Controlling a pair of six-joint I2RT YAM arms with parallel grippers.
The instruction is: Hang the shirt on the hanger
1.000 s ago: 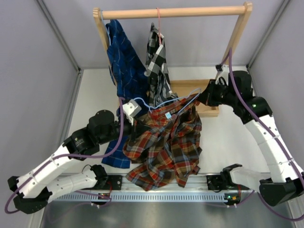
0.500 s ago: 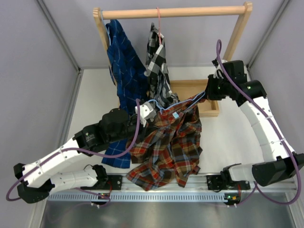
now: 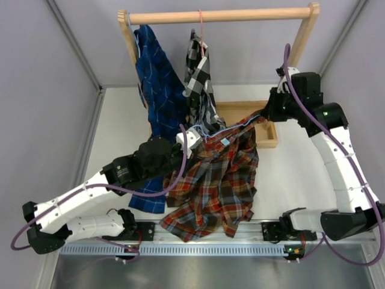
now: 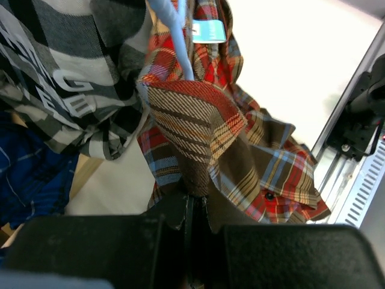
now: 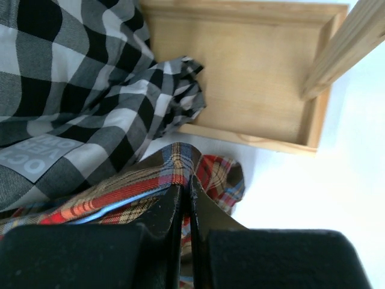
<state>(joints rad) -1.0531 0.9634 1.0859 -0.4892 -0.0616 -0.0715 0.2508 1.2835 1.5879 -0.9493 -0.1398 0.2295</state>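
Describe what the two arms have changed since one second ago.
The left gripper, shut on the red-orange plaid shirt, moved a little to the right; the right gripper, also shut on it, moved back a little. The collar with the thin light blue wire hanger shifted right. The dark blue shirt and black-and-white checked shirt stayed.

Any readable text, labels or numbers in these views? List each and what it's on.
"OC": start of a word on the grey patch of the black-and-white checked shirt; the rest is cut off and the line above is unreadable.
"NG", roughly: large letters on that patch in the left wrist view; folded, not readable whole.
Light blue neck label on the plaid shirt: too blurred to read.
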